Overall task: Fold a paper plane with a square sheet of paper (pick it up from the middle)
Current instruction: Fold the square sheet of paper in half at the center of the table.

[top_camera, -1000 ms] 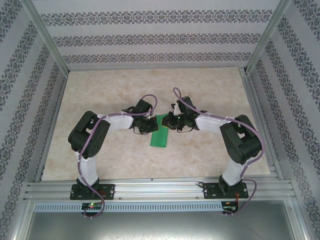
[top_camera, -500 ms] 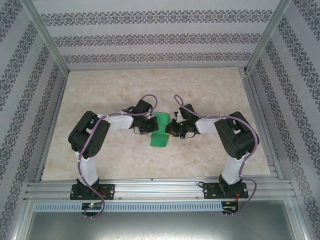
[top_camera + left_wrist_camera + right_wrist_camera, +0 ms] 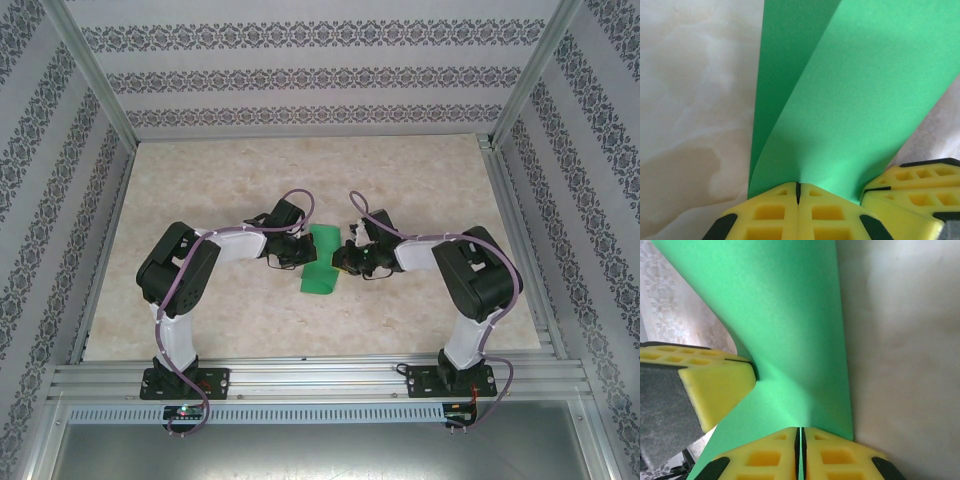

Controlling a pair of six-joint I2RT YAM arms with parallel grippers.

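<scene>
We list first the enclosure walls (image 3: 300, 80), papered in bands of small dark floral pattern, with aluminium posts at the corners. Next is the marble-patterned tabletop (image 3: 200, 180), bare and open toward the far wall and both sides, with an aluminium rail (image 3: 320, 380) along its near edge. The left arm (image 3: 180, 270) and right arm (image 3: 475, 280) each bend inward to meet near the table's middle. Between them lies the square sheet of paper (image 3: 319, 281), bright green and doubled into a narrow strip. Its near end is flat on the table and its middle is lifted in a curve. The left gripper (image 3: 797, 192) has its yellow fingertips pressed together on the strip's left edge, where the two layers meet. The right gripper (image 3: 801, 436) is likewise pinched on the opposite edge, a sliver of green showing between its fingers. The two grippers sit just beside each other.
</scene>
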